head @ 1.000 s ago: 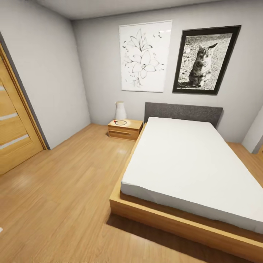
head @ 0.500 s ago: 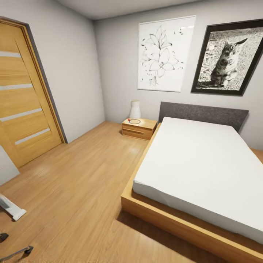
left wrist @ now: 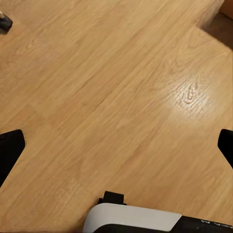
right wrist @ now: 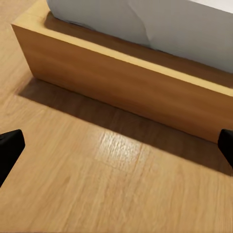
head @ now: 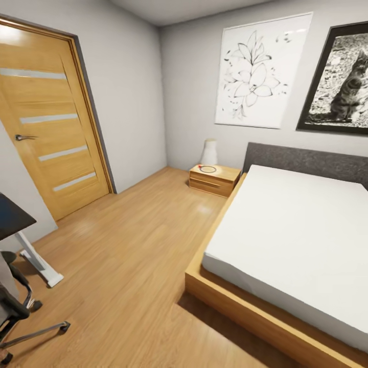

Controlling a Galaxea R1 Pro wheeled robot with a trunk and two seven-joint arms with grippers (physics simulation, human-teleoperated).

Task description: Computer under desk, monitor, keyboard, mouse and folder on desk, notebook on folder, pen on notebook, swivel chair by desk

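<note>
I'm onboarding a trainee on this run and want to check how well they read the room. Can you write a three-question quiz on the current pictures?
1. True or false: the wooden door is shut.
2. What stands nearest the white lamp? A) bedside table B) swivel chair C) desk
3. Fill in: on the wall above the bed hang a flower drawing and a photo of a ___.

Key: 1 true; 2 A; 3 cat.
</note>
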